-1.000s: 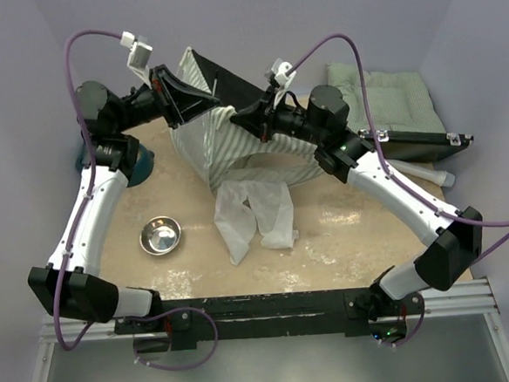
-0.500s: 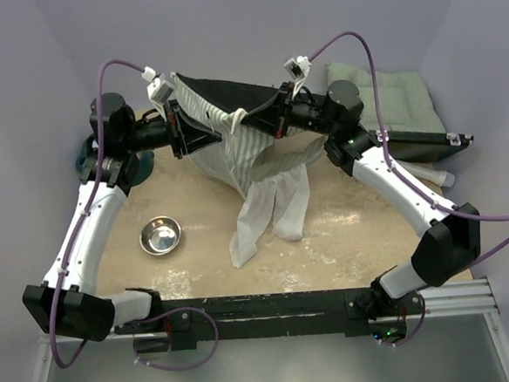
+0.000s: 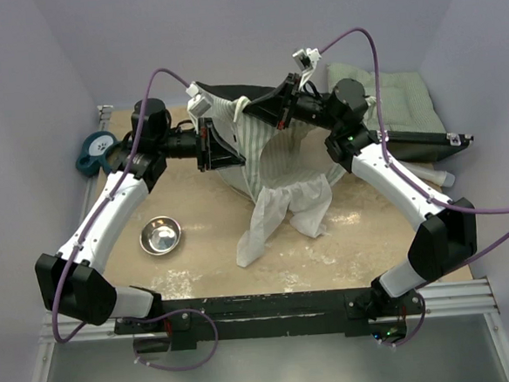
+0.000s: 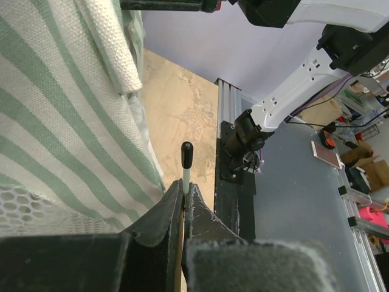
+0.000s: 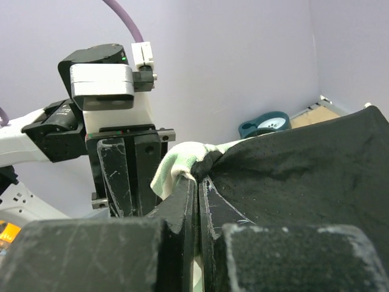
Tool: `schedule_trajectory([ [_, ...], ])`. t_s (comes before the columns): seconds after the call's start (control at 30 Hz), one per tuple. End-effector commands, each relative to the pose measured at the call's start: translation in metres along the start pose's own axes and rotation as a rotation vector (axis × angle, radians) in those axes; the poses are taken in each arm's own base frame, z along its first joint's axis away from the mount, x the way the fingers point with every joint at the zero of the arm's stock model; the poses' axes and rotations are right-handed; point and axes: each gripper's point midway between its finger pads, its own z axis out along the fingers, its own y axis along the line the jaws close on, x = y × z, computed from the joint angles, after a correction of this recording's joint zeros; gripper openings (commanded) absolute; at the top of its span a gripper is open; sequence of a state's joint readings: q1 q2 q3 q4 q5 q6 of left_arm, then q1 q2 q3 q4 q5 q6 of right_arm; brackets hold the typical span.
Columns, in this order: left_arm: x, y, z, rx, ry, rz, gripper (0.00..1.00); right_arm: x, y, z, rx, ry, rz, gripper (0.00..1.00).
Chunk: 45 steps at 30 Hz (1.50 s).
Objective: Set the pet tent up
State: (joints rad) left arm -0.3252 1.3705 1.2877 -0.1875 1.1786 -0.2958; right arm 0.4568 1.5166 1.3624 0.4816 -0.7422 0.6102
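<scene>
The pet tent [image 3: 273, 150], pale green-and-white striped with a black mesh panel, hangs in the air between both grippers at the back of the table. Its white cloth flaps [image 3: 278, 211] trail down onto the tabletop. My left gripper [image 3: 225, 149] is shut on one of the tent's thin poles [image 4: 184, 182], whose black tip [image 4: 187, 155] sticks out past the fingers; striped fabric [image 4: 61, 121] fills the left of that view. My right gripper [image 5: 197, 179] is shut on a bunched white-and-green hem [image 5: 182, 158] where the black mesh [image 5: 292, 176] begins. The two grippers face each other closely.
A steel bowl [image 3: 161, 235] sits front left on the tan tabletop. A teal paw-print item [image 3: 97, 149] lies at the far left edge. A green quilted cushion [image 3: 396, 94] lies back right, with a flat black panel [image 3: 422, 144] and a white tube [image 3: 432, 174] beside it.
Both grippers have carried the tent to the right and moved farther apart at the fingertips. The left arm swung inward from the left edge. The white flaps dragged right across the table.
</scene>
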Motion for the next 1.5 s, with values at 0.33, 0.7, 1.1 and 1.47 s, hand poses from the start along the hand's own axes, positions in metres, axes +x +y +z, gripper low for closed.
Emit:
schedule_trajectory([
  [0.33,-0.008,0.013,0.012,0.015,0.006,-0.093,0.0,-0.024,0.043,-0.011,-0.11,-0.047,-0.148,0.0],
  [0.7,-0.02,0.014,0.013,0.012,-0.01,-0.086,0.0,-0.012,0.047,-0.016,-0.141,0.002,-0.2,0.0],
  [1.1,-0.003,0.023,0.013,0.001,0.012,-0.117,0.0,-0.012,0.051,-0.017,-0.16,0.005,-0.189,0.0],
  [1.47,0.008,0.019,0.008,-0.013,0.019,-0.123,0.0,-0.015,0.053,-0.016,-0.169,-0.001,-0.182,0.0],
])
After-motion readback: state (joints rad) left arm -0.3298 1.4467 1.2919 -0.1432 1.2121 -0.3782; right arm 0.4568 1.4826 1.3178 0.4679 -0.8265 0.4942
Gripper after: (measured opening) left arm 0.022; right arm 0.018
